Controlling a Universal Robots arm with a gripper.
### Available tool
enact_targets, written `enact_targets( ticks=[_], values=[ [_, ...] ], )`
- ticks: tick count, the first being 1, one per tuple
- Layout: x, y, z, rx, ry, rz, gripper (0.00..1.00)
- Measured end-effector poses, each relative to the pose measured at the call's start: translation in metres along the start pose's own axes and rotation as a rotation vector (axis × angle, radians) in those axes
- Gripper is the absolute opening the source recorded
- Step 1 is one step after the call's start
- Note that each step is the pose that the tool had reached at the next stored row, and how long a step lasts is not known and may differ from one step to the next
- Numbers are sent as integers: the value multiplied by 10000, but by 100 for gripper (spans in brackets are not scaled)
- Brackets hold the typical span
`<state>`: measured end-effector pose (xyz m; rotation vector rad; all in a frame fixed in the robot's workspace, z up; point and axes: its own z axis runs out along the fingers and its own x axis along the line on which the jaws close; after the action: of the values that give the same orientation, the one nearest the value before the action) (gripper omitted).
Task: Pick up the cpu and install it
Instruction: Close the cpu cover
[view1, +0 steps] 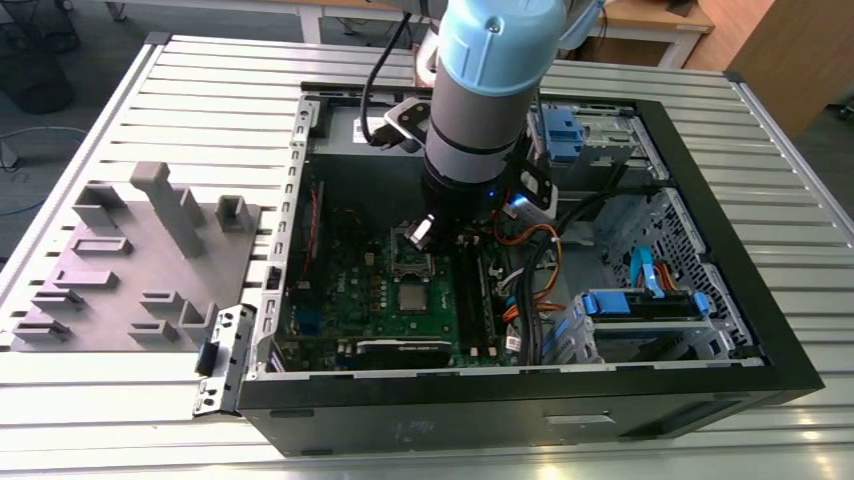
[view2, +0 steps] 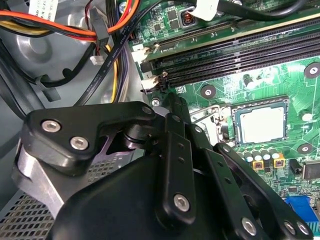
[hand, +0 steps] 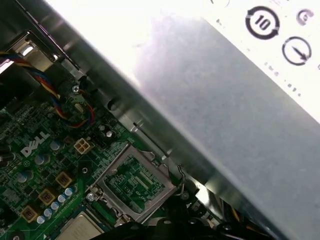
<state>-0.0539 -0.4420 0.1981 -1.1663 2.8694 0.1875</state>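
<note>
Silver cpu already set in its socket; judged to be the step of closing the socket's frame over it.
Exterior view: the pincer hangs over the green board, with the cpu near the board's middle. Second wrist view: the pincer is closed. First wrist view: open socket and white board lettering.
</note>
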Motion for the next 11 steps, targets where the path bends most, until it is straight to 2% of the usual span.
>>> enact_targets(
  ticks=[11],
  values=[
    [16, 15, 0, 0, 1, -6, 11]
  ],
)
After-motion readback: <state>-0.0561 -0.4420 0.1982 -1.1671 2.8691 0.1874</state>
